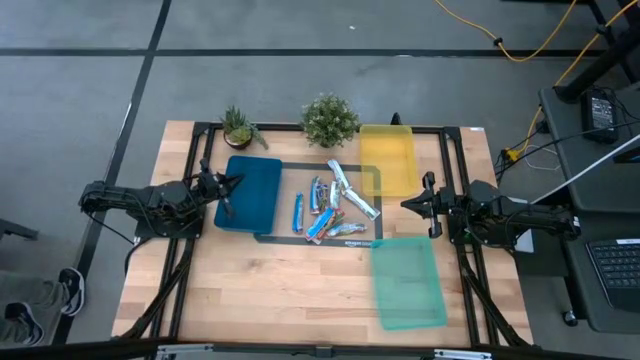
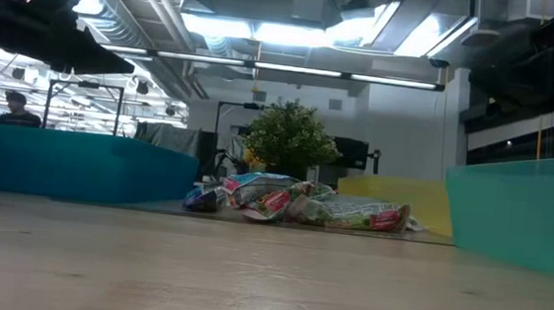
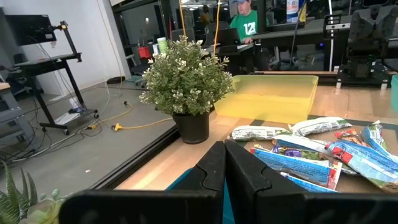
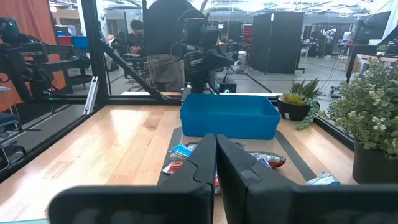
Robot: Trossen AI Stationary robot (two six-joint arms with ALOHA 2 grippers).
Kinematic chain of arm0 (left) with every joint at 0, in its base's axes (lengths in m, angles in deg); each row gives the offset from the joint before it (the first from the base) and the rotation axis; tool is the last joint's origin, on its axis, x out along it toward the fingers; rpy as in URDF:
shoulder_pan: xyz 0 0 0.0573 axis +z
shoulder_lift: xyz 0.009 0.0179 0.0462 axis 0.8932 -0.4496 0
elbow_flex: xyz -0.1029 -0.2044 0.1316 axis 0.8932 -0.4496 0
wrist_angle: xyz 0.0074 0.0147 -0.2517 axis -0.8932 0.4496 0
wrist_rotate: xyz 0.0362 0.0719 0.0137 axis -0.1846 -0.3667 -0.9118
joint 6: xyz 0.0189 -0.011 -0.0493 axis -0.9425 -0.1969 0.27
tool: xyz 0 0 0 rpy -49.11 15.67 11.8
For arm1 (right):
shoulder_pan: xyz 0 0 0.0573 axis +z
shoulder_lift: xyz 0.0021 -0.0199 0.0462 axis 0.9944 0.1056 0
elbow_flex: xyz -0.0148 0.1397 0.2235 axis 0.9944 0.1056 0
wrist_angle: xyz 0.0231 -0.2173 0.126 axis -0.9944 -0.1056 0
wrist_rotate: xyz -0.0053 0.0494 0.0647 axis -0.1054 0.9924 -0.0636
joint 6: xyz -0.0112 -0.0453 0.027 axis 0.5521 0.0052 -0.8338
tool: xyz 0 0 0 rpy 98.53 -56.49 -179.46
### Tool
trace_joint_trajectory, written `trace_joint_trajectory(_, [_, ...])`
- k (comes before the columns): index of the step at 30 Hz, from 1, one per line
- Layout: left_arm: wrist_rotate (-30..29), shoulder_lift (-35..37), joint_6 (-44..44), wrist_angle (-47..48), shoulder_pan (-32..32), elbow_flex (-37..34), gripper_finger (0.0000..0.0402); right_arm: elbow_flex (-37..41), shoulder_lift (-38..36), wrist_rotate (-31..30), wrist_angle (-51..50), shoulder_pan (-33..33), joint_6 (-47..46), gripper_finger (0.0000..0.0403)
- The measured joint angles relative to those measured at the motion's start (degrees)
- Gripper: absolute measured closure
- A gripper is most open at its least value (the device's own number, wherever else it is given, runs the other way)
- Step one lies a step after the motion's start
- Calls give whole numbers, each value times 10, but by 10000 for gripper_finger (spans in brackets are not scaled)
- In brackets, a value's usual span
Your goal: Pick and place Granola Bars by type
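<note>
A robotics lab or workshop; beyond the left gripper (image 3: 224,163) stand monitor stands (image 3: 65,65) and floor cables (image 3: 134,124). Behind runs exposed ceiling ductwork (image 2: 139,25).

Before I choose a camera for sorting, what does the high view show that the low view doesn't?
High view only: a spiky plant. Low view only: the room's ceiling lights. Both: the two arms and their tools, the granola bars, the blue tray, yellow tray, green tray and bushy plant.
</note>
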Motion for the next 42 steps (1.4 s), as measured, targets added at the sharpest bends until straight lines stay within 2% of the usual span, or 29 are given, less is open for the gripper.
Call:
trace_joint_trajectory(13, [0,0,-1,0,0,0,398,0,0,0,0,0,0,386])
trace_joint_trajectory(14, [-3,0,-23,-2,1,0,398,0,0,0,0,0,0,386])
trace_joint_trajectory(18, [-42,0,-200,-9,1,0,398,0,0,0,0,0,0,386])
trace_joint_trajectory(20, [-48,0,-255,-9,1,0,398,0,0,0,0,0,0,386])
trace_joint_trajectory(24, [-46,0,-300,-9,1,0,398,0,0,-1,0,0,2,386])
trace_joint_trajectory(27, [-46,0,-305,-9,1,0,398,0,0,-27,8,0,-4,386])
trace_joint_trajectory(29, [-44,0,-283,-10,1,0,398,0,0,-30,7,0,-32,386])
trace_joint_trajectory(34, [9,0,-118,-39,1,0,398,0,0,-29,28,0,-89,386])
trace_joint_trajectory(39, [33,0,21,-103,1,0,398,0,0,-32,70,0,-91,386])
trace_joint_trajectory(42, [33,0,58,-155,1,0,398,0,0,-52,87,0,-100,386])
